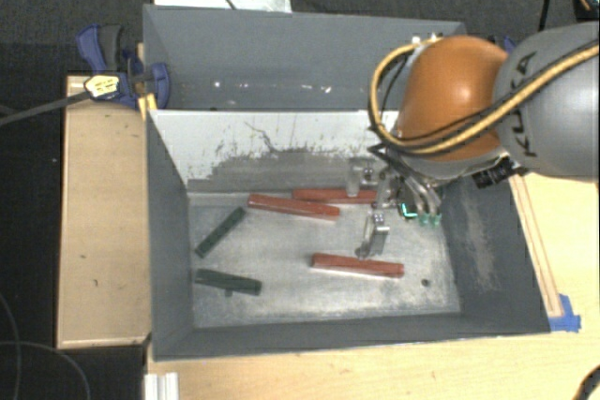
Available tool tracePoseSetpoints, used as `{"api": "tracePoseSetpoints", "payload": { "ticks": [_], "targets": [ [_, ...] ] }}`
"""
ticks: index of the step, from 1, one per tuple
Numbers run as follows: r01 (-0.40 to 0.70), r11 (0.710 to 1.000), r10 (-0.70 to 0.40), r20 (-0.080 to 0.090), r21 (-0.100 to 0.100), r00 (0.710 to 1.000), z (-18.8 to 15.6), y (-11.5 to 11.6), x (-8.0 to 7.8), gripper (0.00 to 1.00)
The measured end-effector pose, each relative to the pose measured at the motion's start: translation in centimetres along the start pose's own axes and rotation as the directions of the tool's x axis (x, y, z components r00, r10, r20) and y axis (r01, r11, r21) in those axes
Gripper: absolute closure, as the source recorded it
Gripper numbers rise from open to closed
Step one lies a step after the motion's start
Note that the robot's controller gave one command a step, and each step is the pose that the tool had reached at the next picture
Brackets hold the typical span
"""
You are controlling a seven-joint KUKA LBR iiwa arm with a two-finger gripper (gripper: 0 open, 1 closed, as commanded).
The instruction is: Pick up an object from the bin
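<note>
My gripper (367,211) hangs below the orange wrist cover over the right middle of the bin floor, with its fingers spread apart and nothing between them. The lower fingertip (367,248) points down just above a red-brown flat bar (356,267) lying near the front. The upper finger (361,175) stands by the right end of a second red-brown bar (323,195) at the back. A third red-brown bar (293,205) lies beside that one, slightly in front and to the left.
Two dark green bars lie at the left of the bin, one slanted (219,231) and one flat near the front left corner (228,282). The arm and its cables cover the bin's right back part.
</note>
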State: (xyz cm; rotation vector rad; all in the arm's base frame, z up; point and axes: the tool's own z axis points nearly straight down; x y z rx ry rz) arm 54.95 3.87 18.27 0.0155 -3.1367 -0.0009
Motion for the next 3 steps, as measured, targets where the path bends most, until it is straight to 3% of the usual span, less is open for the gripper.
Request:
{"api": "tracePoseSetpoints", "payload": {
  "ticks": [1,2,3],
  "targets": [
    [-0.092,0.996,0.092,-0.003,0.000,0.996,11.6,-1.3,4.2,0.00],
    [-0.093,0.996,0.093,0.006,-0.001,0.996,11.2,-1.3,3.9,1.00],
    [-0.189,0.982,0.189,0.015,-0.003,0.982,-6.3,-1.4,4.8,1.00]
  ]
}}
